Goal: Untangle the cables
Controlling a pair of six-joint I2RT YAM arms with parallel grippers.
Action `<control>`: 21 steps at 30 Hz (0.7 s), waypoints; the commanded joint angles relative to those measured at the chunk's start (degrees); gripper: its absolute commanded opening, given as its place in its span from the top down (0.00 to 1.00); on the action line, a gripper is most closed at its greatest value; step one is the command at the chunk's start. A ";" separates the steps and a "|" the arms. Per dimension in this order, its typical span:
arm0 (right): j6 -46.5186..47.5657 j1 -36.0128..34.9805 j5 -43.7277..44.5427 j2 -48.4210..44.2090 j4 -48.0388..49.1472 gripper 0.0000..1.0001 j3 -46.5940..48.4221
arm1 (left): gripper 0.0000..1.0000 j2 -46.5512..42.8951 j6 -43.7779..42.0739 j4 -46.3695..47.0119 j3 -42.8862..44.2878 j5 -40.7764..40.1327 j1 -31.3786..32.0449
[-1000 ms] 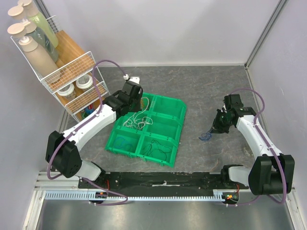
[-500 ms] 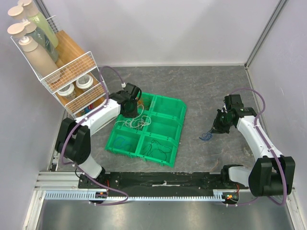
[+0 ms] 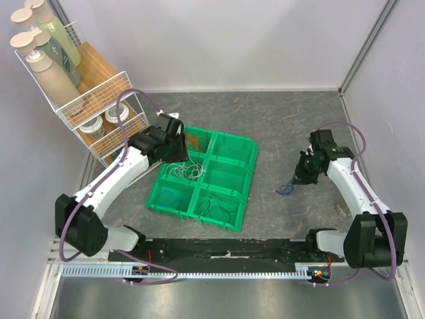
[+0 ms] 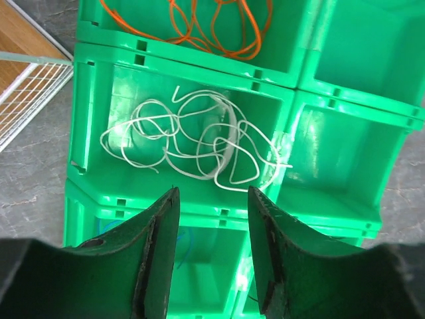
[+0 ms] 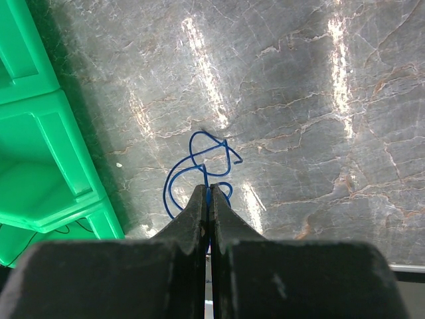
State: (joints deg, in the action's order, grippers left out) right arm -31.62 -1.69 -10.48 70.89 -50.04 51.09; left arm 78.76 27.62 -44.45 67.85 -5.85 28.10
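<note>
The left gripper (image 4: pixel 212 193) has released and drawn back toward the left rim of the green plastic tray (image 3: pixel 243 199). Its jaws stand apart above the thin white cable (image 4: pixel 199 143), which lies loose in the tray's middle-left compartment. The right gripper (image 5: pixel 209 191), angled downward, pinches the thin blue cable (image 5: pixel 202 167) near the right edge of the grey marbled tabletop (image 5: pixel 299 100).

Upper left of my top view: I see a white wire rack (image 3: pixel 130 83) holding tall bottles (image 3: pixel 53 78) above two lidded jars (image 3: pixel 93 125). Centre: a green six-compartment bin (image 3: pixel 237 150) on the grey marbled tabletop (image 3: pixel 285 119).
</note>
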 commanded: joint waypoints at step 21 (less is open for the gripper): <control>5.52 -1.55 -11.48 -3.30 -0.41 1.00 13.59 | 0.12 -13.72 6.40 18.16 -4.49 34.85 2.04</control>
State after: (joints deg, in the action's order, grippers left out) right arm -25.96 -1.93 -17.74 70.50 -50.74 59.81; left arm 65.04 30.94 -32.08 64.18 21.63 28.51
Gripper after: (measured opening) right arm 0.011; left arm 0.883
